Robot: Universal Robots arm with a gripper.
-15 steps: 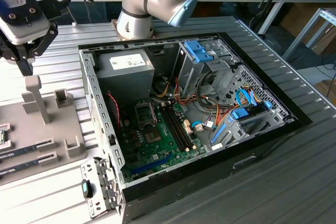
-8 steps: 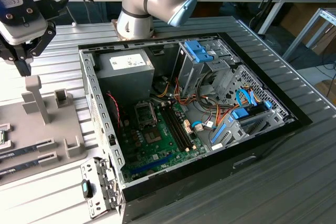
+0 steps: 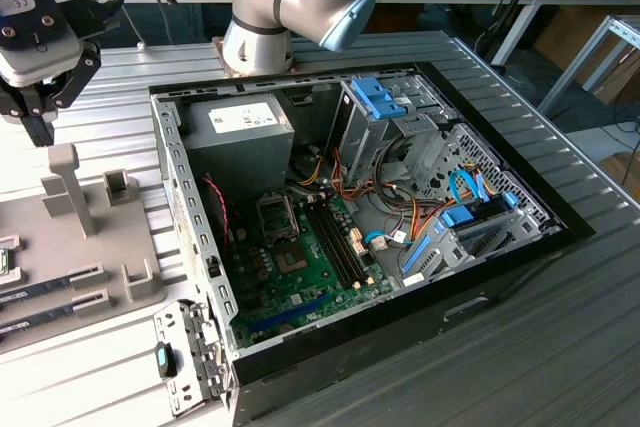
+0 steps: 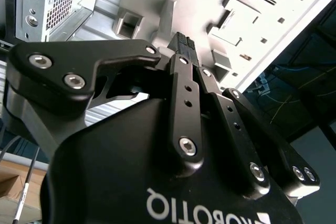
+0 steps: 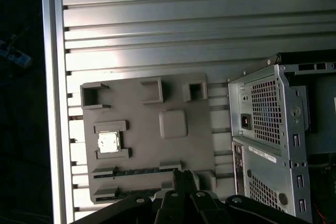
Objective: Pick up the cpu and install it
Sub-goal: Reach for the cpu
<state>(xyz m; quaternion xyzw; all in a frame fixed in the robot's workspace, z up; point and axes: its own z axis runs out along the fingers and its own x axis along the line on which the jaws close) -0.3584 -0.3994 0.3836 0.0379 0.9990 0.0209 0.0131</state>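
Fingers (image 5: 179, 182) on your black gripper (image 5: 185, 174) look shut, empty; open up, centre over the flat silvery square cpu (image 5: 108, 141).

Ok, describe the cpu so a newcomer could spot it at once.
Beside the open computer case lies a flat grey tray on the slatted table. In the first wrist view, the cpu sits in a framed pocket there: the tray's one shiny silvery square.

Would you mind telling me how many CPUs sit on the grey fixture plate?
1: the cpu lies in its framed pocket on the grey fixture plate, near the raised square pad. The gripper hides part of the plate's edge.
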